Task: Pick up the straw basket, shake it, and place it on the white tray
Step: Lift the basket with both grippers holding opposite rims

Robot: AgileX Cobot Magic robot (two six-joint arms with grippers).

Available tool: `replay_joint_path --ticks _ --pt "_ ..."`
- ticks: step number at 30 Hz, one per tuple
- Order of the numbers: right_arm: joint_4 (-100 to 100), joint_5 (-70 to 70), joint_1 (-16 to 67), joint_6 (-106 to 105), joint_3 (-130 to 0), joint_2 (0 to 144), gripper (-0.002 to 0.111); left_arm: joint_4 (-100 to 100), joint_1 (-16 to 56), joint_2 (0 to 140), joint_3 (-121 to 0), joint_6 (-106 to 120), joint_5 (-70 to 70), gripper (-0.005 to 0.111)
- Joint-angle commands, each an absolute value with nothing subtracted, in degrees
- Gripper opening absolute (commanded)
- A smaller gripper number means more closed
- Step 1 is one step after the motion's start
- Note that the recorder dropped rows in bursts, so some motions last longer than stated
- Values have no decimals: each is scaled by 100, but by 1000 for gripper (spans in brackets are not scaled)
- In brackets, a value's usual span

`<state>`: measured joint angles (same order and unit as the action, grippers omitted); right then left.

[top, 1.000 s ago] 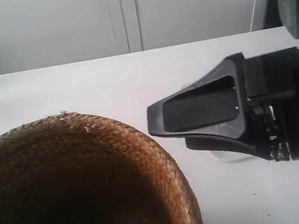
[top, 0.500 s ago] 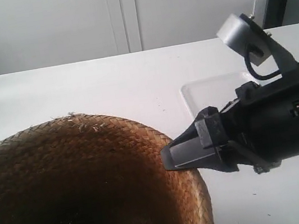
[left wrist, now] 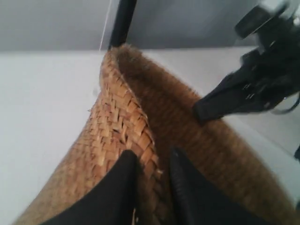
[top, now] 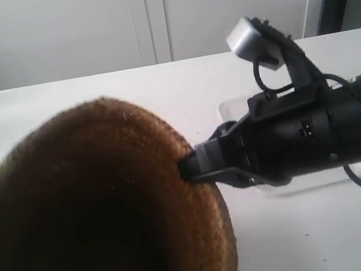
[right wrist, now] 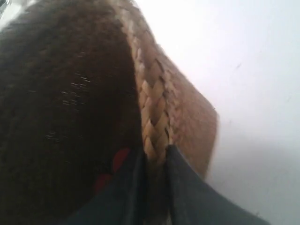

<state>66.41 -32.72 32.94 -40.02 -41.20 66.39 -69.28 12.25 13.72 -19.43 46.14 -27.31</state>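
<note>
Clamped the left gripper (left wrist: 152, 158) on the thick rim of the straw basket (left wrist: 117, 117), one black finger against the outer weave and one against the inner wall, closed down to the rim's thickness. Clamped the right gripper (right wrist: 154, 152) the same way on the far side of the rim, fingers nearly together with the braided coil pinched between them. Held the basket tilted, mouth turned toward the exterior camera and outline blurred there; could not tell whether the base touched the table (top: 58, 100). Saw something red (right wrist: 119, 160) low in the dark interior, too blurred to name. Across the basket from the left wrist camera, found the right gripper's dark tip biting the opposite rim. Traced the arm at the exterior view's right (top: 318, 134) in to that rim, with a grey wrist camera (top: 251, 36) raised above it. Beyond that arm, made out part of the white tray (top: 235, 109) lying flat on the table, just beside the basket and not under it. Farthest back, noted pale cabinet doors (top: 148, 17).
</note>
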Motion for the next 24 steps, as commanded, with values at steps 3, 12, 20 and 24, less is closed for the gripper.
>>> replay_joint_path --ticks 3,12,20,24 --pt "8187 -2279 3705 -6341 -4293 5838 0 -9941 1275 1671 -3022 7881 -3656 0" --pt "8119 -1087 4134 -6463 -3285 4341 0 -8711 1275 2038 -1899 6667 -2044 0" --pt "7348 -1057 4163 -5625 -2824 4591 0 -9194 1275 2995 -2197 7264 -2849 0" --pt "7193 -1202 4163 -5935 -3419 4446 0 -9747 1275 3133 -2997 7797 -3599 0"
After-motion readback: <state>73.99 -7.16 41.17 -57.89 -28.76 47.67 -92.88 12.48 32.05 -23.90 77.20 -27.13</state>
